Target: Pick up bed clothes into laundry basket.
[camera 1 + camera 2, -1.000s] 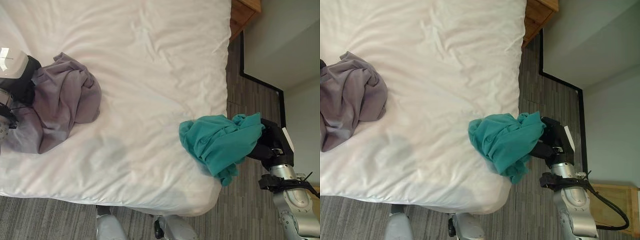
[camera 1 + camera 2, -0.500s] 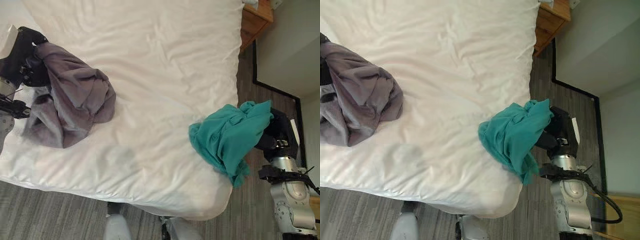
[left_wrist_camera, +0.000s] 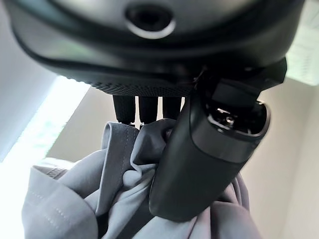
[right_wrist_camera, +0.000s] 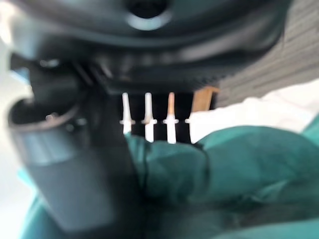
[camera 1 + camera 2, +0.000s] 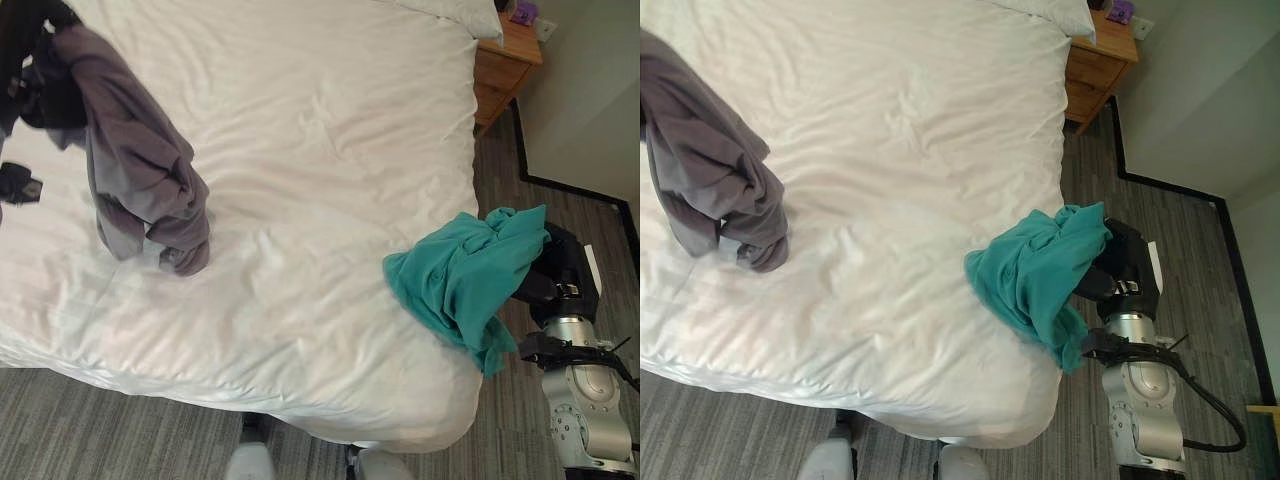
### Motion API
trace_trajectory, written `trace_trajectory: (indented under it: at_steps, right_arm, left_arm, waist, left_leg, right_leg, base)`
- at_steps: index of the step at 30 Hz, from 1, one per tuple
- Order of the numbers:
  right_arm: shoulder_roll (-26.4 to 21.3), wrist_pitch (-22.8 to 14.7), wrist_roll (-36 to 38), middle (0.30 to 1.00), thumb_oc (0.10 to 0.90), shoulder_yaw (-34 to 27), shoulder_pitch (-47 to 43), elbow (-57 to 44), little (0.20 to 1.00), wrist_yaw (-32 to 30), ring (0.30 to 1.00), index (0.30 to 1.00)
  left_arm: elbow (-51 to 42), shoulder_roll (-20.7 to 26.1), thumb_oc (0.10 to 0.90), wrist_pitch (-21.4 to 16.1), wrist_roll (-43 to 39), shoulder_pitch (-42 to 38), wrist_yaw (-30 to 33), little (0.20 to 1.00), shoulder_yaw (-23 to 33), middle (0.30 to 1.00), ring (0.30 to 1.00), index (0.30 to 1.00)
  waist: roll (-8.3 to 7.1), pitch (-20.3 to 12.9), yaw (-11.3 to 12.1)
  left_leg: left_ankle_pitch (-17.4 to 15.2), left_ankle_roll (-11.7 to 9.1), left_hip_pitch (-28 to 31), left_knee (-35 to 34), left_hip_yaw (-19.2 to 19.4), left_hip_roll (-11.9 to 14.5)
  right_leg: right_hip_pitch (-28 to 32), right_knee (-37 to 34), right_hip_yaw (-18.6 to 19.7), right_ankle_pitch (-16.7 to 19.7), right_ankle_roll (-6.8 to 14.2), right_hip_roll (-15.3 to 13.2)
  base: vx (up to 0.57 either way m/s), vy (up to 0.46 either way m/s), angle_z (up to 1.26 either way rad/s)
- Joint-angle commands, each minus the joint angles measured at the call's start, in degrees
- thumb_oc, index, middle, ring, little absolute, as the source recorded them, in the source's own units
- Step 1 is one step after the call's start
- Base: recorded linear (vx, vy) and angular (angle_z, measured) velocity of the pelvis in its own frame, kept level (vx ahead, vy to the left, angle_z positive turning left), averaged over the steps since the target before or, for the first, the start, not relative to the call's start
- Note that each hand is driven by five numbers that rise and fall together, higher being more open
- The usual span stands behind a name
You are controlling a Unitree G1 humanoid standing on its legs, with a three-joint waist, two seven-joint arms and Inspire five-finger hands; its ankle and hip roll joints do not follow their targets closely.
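A grey garment [image 5: 140, 170] hangs from my left hand [image 5: 35, 70] above the left side of the white bed [image 5: 320, 150]; its lower end brushes the duvet. In the left wrist view the thumb [image 3: 209, 159] and fingers pinch the grey cloth [image 3: 124, 184]. A teal garment [image 5: 465, 280] is bunched at the bed's right front corner, gripped by my right hand [image 5: 560, 275], which is shut on it. The right wrist view shows teal cloth [image 4: 229, 169] pressed under the thumb [image 4: 75, 174].
A wooden nightstand [image 5: 505, 65] with a small purple object [image 5: 522, 11] stands at the bed's far right corner, next to a white pillow [image 5: 450, 12]. Grey carpet [image 5: 90, 420] runs along the front edge and right side. A wall with dark skirting [image 5: 575, 190] is at right.
My left hand has lifted the grey garment up off the duvet so it now hangs. The right hand keeps the teal garment at the bed corner. The camera view has tilted.
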Motion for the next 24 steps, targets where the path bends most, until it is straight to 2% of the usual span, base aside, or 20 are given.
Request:
trace_trajectory:
  at_steps: [1,2,5,8,9,10,11,12,14,15,16,17,19,20,21,22,23,24]
  right_arm:
    - [-5.1,-5.3,1.1,0.3,0.4,-2.4,-2.3,-1.1,0.3,-1.0,0.3,0.3]
    - [-4.9,-5.3,1.1,0.3,0.4,-2.6,-2.3,-1.1,0.3,-1.1,0.3,0.3]
    - [-4.7,-5.7,0.8,0.3,0.4,-1.3,-4.0,-1.4,0.3,-1.6,0.3,0.3]
    - [-4.6,-6.0,0.5,0.3,0.4,-1.0,-5.2,-2.0,0.3,-2.2,0.3,0.3]
    - [-4.0,-6.4,0.4,0.3,0.4,-1.2,-6.0,-2.8,0.3,-2.4,0.3,0.3]
    - [-3.9,-6.5,0.4,0.3,0.4,-1.3,-6.3,-3.1,0.3,-2.7,0.3,0.3]
    - [-3.5,-6.8,0.1,0.3,0.4,-1.7,-7.1,-3.3,0.3,-3.5,0.3,0.3]
    - [-3.7,-6.8,0.1,0.3,0.4,-1.6,-7.1,-3.3,0.3,-3.5,0.3,0.3]
    - [-2.5,-7.3,-0.7,0.3,0.4,-3.5,-7.2,-4.3,0.3,-4.3,0.3,0.3]
    - [-2.4,-7.4,-0.9,0.3,0.4,-4.1,-7.6,-4.3,0.3,-4.9,0.3,0.3]
    - [-2.7,-7.3,-0.9,0.3,0.4,-3.9,-7.6,-4.4,0.3,-4.9,0.3,0.3]
    - [-1.9,-7.6,-2.0,0.3,0.4,-5.4,-7.3,-4.2,0.3,-5.9,0.3,0.3]
    - [-1.1,-7.5,-2.6,0.3,0.4,-7.8,-6.4,-4.3,0.3,-6.2,0.3,0.3]
    - [-1.2,-7.5,-2.7,0.3,0.4,-7.7,-6.2,-4.3,0.3,-6.2,0.3,0.3]
    - [-0.7,-7.4,-2.8,0.3,0.4,-8.9,-5.6,-4.1,0.3,-6.4,0.3,0.3]
    - [-1.5,-7.4,-2.1,0.3,0.4,-10.2,-5.1,-2.8,0.3,-6.4,0.3,0.3]
    - [-2.3,-7.4,-1.6,0.3,0.4,-10.1,-5.5,-2.6,0.3,-6.4,0.3,0.3]
    - [-2.3,-7.5,-1.5,0.3,0.4,-10.1,-5.7,-2.4,0.3,-6.3,0.3,0.3]
  left_arm:
    - [2.5,2.3,0.4,-5.9,-6.9,-10.7,5.8,0.3,0.6,0.3,0.3,0.3]
    - [3.0,2.3,0.4,-6.0,-7.0,-12.3,5.9,0.3,-0.9,0.3,0.3,0.3]
    - [3.0,-0.2,0.4,-7.9,-14.1,-17.0,5.1,0.3,-5.0,0.3,0.3,0.3]
    - [1.7,-2.2,0.4,-9.1,-18.0,-16.6,5.1,0.3,-4.3,0.3,0.3,0.3]
    - [0.3,-4.1,0.4,-10.3,-20.7,-15.4,5.1,0.3,-3.1,0.3,0.3,0.3]
    - [-0.6,-4.9,0.4,-10.2,-20.8,-13.4,4.7,0.3,-1.7,0.3,0.3,0.3]
    - [-4.0,-8.3,0.4,-11.0,-22.7,-7.2,4.5,0.3,3.7,0.3,0.3,0.3]
    - [-4.3,-8.4,0.4,-11.0,-22.6,-6.4,4.5,0.3,4.4,0.3,0.3,0.3]
    - [-9.5,-16.1,0.4,-11.9,-23.9,4.0,3.8,0.3,12.0,0.3,0.3,0.3]
    - [-10.5,-18.7,0.4,-11.9,-23.8,7.0,3.4,0.3,13.7,0.3,0.3,0.3]
    - [-11.1,-19.0,0.4,-11.7,-23.7,8.0,3.4,0.3,14.6,0.3,0.3,0.3]
    - [-14.4,-27.4,0.4,-11.5,-24.0,15.9,2.3,0.3,18.6,0.3,0.3,0.3]
    - [-16.8,-33.7,0.4,-11.3,-24.1,21.5,1.0,0.3,21.2,0.3,0.3,0.3]
    - [-17.1,-33.9,0.4,-11.1,-24.1,21.9,1.0,0.3,21.4,0.3,0.3,0.3]
    - [-18.8,-37.7,0.4,-10.7,-24.3,25.1,0.2,0.3,22.4,0.3,0.3,0.3]
    - [-21.3,-39.1,0.4,-9.9,-24.8,26.8,-2.1,0.3,22.2,0.3,0.3,0.3]
    - [-21.9,-38.3,0.4,-10.0,-24.9,26.3,-2.6,0.3,22.0,0.3,0.3,0.3]
    - [-21.8,-38.3,0.4,-10.0,-24.9,26.1,-2.7,0.3,22.0,0.3,0.3,0.3]
  waist:
    - [2.39,-12.0,-1.3]
    - [2.19,-11.8,-1.1]
    - [3.53,-12.9,-1.4]
    - [3.89,-13.4,-1.5]
    - [3.78,-13.6,-1.6]
    - [4.01,-13.8,-1.7]
    - [4.16,-13.9,-1.7]
    - [4.33,-13.9,-1.8]
    - [3.84,-13.7,-2.2]
    - [3.73,-13.4,-2.3]
    - [4.01,-13.4,-2.4]
    - [3.54,-12.8,-2.6]
    - [2.83,-12.0,-2.8]
    - [2.96,-12.1,-2.8]
    - [2.33,-11.5,-2.8]
    - [1.23,-9.8,-3.2]
    - [0.88,-8.8,-3.1]
    - [0.97,-8.5,-3.0]
  left_leg:
    - [-10.2,1.6,6.5,0.6,2.9,-0.3]
    - [-9.7,1.6,6.1,0.8,2.8,-0.3]
    - [-10.0,1.7,6.9,1.1,2.9,-0.7]
    - [-10.3,1.7,7.4,1.4,3.0,-0.8]
    - [-10.5,1.8,7.6,1.6,3.2,-0.9]
    - [-10.7,1.8,7.8,1.8,3.2,-0.9]
    - [-11.1,1.9,8.1,2.3,3.5,-0.9]
    - [-11.2,1.9,8.1,2.4,3.6,-0.9]
    - [-11.8,2.1,8.3,3.4,3.9,-0.9]
    - [-12.0,2.2,8.2,3.9,4.0,-1.0]
    - [-12.1,2.2,8.2,4.0,4.1,-1.0]
    - [-12.6,2.5,8.0,5.2,4.4,-1.0]
    - [-13.2,2.8,7.9,6.6,4.6,-1.1]
    - [-13.6,2.8,8.1,6.7,4.7,-1.1]
    - [-14.9,2.8,7.4,9.3,5.0,-1.0]
    - [-18.6,2.6,4.2,18.0,5.0,-0.4]
    - [-19.5,2.4,3.1,20.7,3.1,-0.8]
    - [-20.1,2.4,2.6,21.9,3.1,-0.6]
  right_leg:
    - [0.1,4.5,-0.6,-5.2,5.2,-5.8]
    - [-0.1,4.6,-0.5,-4.7,5.2,-5.7]
    - [0.5,5.3,-0.4,-4.9,5.3,-6.1]
    - [0.9,5.7,-0.2,-5.1,5.3,-6.2]
    - [0.9,6.0,0.0,-5.2,5.3,-6.3]
    - [1.0,6.1,0.2,-5.3,5.2,-6.3]
    - [1.1,6.4,0.6,-5.6,5.1,-6.3]
    - [1.1,6.4,0.6,-5.6,5.1,-6.3]
    - [0.8,6.8,1.4,-5.9,4.8,-6.1]
    - [0.6,6.9,1.7,-6.0,4.7,-6.1]
    - [0.6,7.0,1.9,-6.0,4.7,-6.0]
    - [0.4,7.1,2.8,-6.1,4.3,-6.0]
    - [0.4,6.9,3.6,-5.8,4.0,-6.0]
    - [0.6,6.9,3.7,-6.1,4.0,-6.0]
    - [0.6,6.6,4.3,-6.0,3.8,-5.9]
    - [0.7,6.8,5.9,-7.1,3.0,-5.5]
    - [0.5,7.1,7.2,-7.1,2.7,-5.2]
    - [0.4,7.3,7.3,-7.1,2.7,-5.0]
  base:
    - [-0.02,-0.003,0.09]
    - [0.0,-0.008,0.06]
    - [0.0,0.0,0.0]
    - [0.0,0.0,0.0]
    - [0.0,0.0,0.0]
    - [0.02,0.012,-0.05]
    - [0.02,0.018,-0.14]
    - [0.01,0.021,-0.25]
    - [-0.02,0.019,-0.22]
    - [-0.03,0.015,-0.07]
    - [-0.05,0.028,-0.15]
    - [-0.04,0.024,-0.21]
    - [-0.01,0.021,-0.17]
    - [0.02,0.003,-0.12]
    - [0.03,-0.019,-0.19]
    - [-0.01,-0.029,-0.19]
    - [-0.02,-0.017,-0.22]
    - [-0.17,0.084,-0.3]
